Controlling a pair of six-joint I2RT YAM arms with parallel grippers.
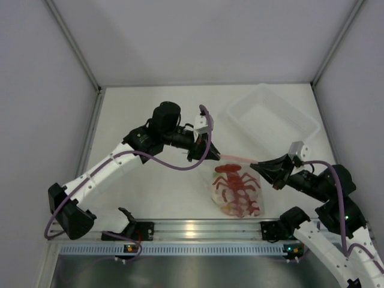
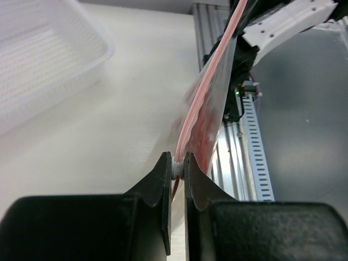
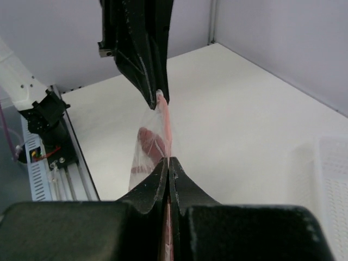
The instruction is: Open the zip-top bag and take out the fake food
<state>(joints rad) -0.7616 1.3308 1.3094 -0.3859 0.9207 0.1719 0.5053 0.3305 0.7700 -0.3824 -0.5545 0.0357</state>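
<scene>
pinching the zip-top bag (image 1: 223,193) are left claw (image 1: 212,157) and right claw (image 1: 257,162).

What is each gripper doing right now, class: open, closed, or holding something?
Left gripper: closed, pinching one end of the bag at its zip strip.
Right gripper: closed, pinching the strip's other end.

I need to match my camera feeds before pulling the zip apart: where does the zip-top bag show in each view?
Top external: zip-top bag at lower centre, its pink strip held between the left gripper and the right gripper.
Left wrist: it runs from the fingertips at centre up to the upper right.
Right wrist: centre, just above the fingertips.
Shared landmark: the clear tray, at upper left in the left wrist view and at the right edge in the right wrist view.
</scene>
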